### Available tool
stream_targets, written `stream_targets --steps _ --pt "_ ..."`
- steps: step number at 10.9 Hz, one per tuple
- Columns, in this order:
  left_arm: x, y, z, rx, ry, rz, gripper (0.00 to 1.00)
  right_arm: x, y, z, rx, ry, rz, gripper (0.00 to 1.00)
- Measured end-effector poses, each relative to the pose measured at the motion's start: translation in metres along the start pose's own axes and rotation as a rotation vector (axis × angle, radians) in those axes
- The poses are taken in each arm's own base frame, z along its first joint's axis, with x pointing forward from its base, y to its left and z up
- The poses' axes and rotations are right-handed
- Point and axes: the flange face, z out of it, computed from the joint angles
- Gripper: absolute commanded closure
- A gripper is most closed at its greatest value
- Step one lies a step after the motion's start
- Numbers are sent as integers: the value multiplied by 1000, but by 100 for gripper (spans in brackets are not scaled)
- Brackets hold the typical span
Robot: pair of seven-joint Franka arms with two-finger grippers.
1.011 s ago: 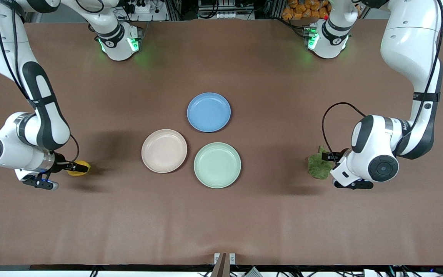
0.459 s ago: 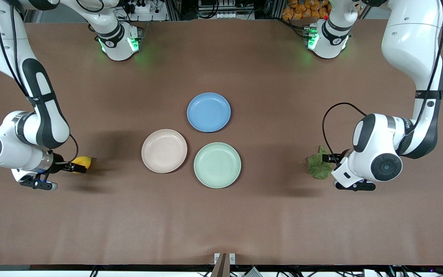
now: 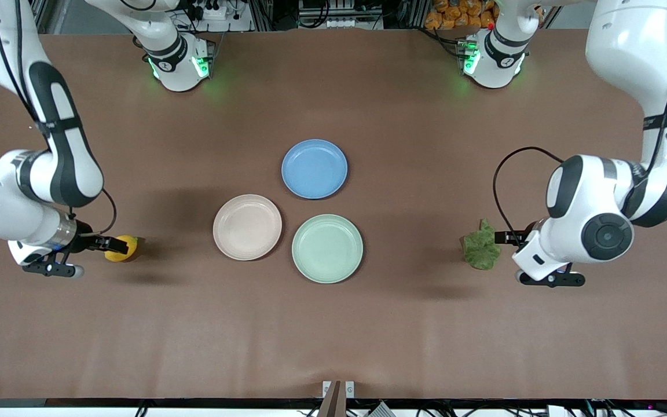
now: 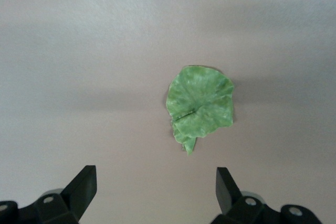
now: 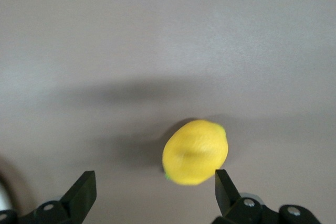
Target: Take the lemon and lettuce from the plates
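The yellow lemon (image 3: 120, 248) (image 5: 195, 151) lies on the bare table toward the right arm's end, off the plates. My right gripper (image 3: 102, 245) (image 5: 155, 192) hangs open just short of it, with nothing between the fingers. The crinkled green lettuce (image 3: 481, 250) (image 4: 200, 106) lies flat on the table toward the left arm's end. My left gripper (image 3: 510, 237) (image 4: 155, 190) is open beside it, apart from the leaf. The beige-pink plate (image 3: 247, 227) and the mint green plate (image 3: 327, 248) sit side by side mid-table, nothing on them.
A blue plate (image 3: 314, 168) with nothing on it sits farther from the front camera than the other two plates. Both arms' elbows and forearms stand over the table's two ends.
Both grippers have risen a little higher above the table. The lemon has shifted slightly. The lettuce has stayed put.
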Motion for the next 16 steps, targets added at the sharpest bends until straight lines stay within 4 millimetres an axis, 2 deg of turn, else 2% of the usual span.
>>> stream_targets --steps 2,4,5,7,9,10,13,14,16 --pt "-6 -3 -21 -10 28 -8 0 -20 -14 -40 0 -16 -27 0" --pt "-16 -11 -46 -28 52 -23 0 -49 -18 -75 7 -58 -33 0" --pt "-23 -14 -60 -29 63 -27 0 -62 -17 -87 10 -90 -33 0" --pt "-39 -17 -91 -55 82 -36 0 -79 1 -105 14 -140 -6 0" --pt "-57 -29 -122 -106 108 -67 0 -96 20 -138 14 -186 16 0" --pt "-66 -34 -137 -119 118 -78 0 -102 25 -168 -2 -198 14 0" --pt "-95 -44 -178 -122 155 -87 0 -111 25 -296 -35 -146 7 0" --pt "-104 -47 -189 -122 166 -91 0 -112 25 -320 -37 -114 7 0" --pt "-124 -54 -211 -120 181 -98 0 -109 23 -342 -39 -61 5 0"
